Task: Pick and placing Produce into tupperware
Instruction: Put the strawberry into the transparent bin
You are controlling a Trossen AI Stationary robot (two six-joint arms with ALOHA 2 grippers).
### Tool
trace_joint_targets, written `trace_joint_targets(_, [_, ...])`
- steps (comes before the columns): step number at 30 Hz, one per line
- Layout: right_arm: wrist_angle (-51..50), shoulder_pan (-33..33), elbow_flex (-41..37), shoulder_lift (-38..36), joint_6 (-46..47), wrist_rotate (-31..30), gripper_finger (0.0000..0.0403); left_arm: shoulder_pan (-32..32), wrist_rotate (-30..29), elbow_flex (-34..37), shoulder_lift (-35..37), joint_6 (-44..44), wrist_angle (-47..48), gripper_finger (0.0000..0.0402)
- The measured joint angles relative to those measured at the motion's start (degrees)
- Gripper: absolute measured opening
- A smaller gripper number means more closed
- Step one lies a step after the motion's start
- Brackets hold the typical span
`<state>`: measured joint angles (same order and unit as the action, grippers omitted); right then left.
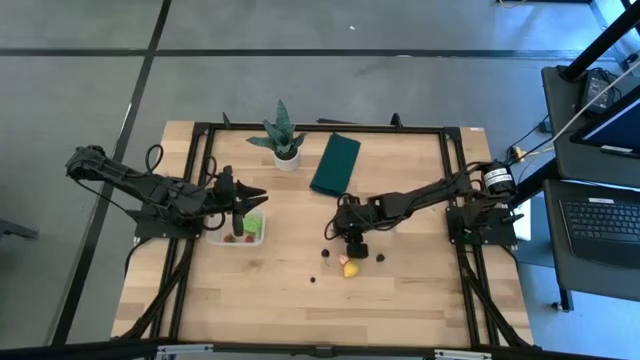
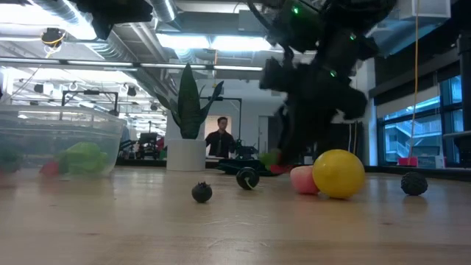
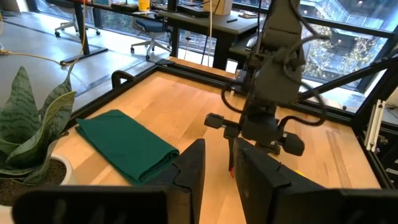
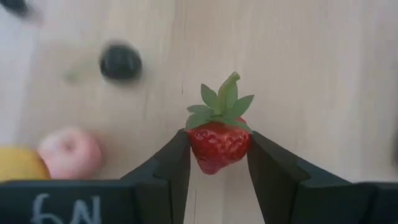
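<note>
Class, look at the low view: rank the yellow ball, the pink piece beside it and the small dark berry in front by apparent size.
1. Yellow ball
2. Pink piece, partly hidden behind the ball
3. Dark berry, smallest though it seems nearest the camera

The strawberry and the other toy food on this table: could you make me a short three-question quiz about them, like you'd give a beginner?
1. True or false: the right gripper is shut on the strawberry.
2. Which piece lies in the tupperware? A) green leafy piece B) yellow piece C) a dark berry
3. What does the folded green cloth lie beside?

Key: 1 true. 2 A. 3 the potted plant.
</note>
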<state>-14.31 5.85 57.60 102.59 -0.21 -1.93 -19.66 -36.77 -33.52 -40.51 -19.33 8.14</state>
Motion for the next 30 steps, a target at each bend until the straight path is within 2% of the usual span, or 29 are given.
trace_joint_targets(6, [-0.8,0.0,8.0,0.0,-0.1,0.0,0.0147,-0.1,0.1,0.0,0.2,1.2,-3.5,0.0085])
trace_joint_targets(11, [1.7,-0.4,16.2,-0.1,-0.3,0.0,0.0147,-1.6,2.3,0.0,4.2,9.3,-13.1,0.0089])
trace_joint_targets(19, [15.4,-0.8,22.8,1.0,-3.3,0.0,0.0149,-3.5,6.1,0.0,8.9,13.9,-16.4,0.0095])
trace_joint_targets(27, [19.5,-2.4,33.0,14.0,-1.7,0.6,0.0152,-5.1,6.6,0.0,9.7,14.0,-16.4,0.0091])
trace_joint_targets(30, [19.5,-2.3,39.7,19.8,-1.5,3.8,0.0153,-5.2,6.7,0.0,9.7,14.0,-16.3,0.0084])
